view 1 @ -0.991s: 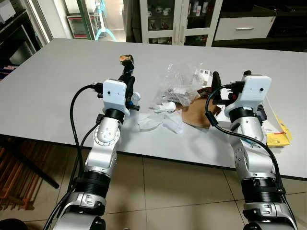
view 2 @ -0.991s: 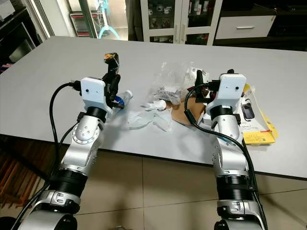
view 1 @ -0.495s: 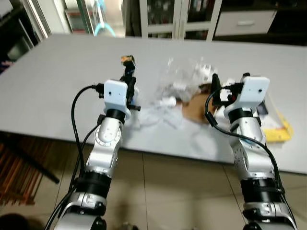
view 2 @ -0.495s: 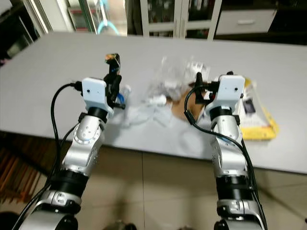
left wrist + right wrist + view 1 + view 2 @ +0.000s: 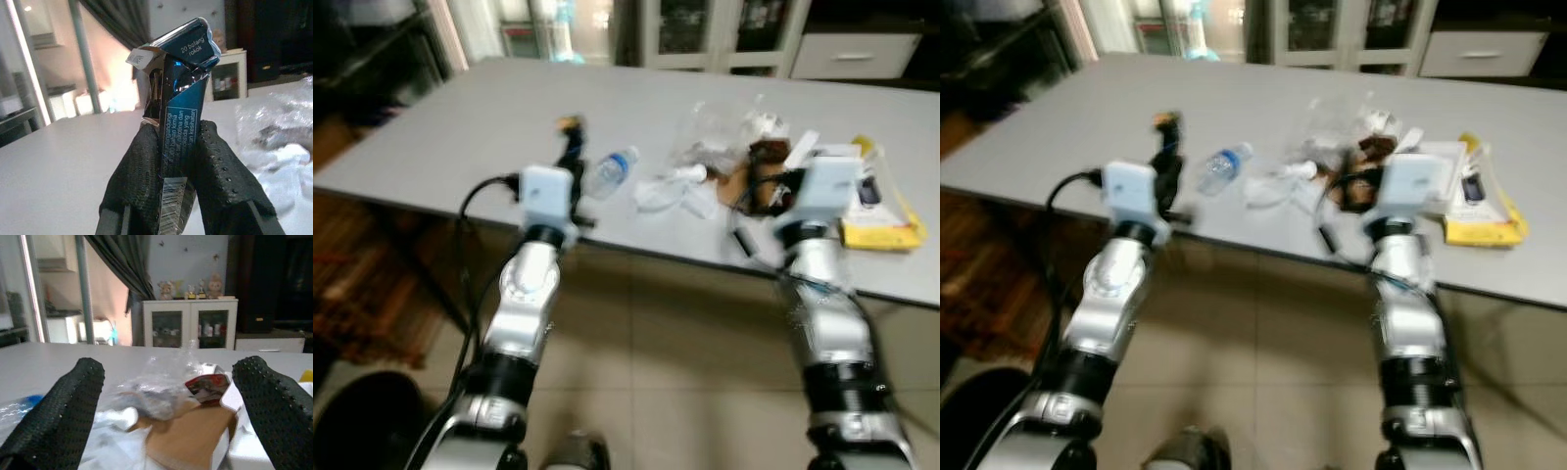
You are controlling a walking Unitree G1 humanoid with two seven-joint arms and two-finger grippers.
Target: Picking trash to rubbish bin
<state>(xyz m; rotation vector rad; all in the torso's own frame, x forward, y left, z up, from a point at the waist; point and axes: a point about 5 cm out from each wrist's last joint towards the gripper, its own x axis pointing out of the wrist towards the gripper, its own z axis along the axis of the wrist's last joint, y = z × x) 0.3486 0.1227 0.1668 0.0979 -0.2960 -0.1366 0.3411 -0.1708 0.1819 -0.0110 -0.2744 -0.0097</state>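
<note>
Plastic bottle (image 5: pixel 610 171), crumpled wrappers (image 5: pixel 677 192) beside left hand (image 5: pixel 178 161)

grey table (image 5: pixel 460 127) | water bottle (image 5: pixel 610 171) | crumpled plastic (image 5: pixel 710 147) | brown paper (image 5: pixel 736 186) | yellow packet (image 5: pixel 886 220)

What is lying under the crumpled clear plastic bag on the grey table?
Under the crumpled clear plastic bag, a flat brown cardboard piece and white crumpled paper lie on the grey table. Whatever lies beneath the bag's middle is covered.

head stereo pair downward over table (image 5: pixel 460 127); wrist cameras along jaws
</note>
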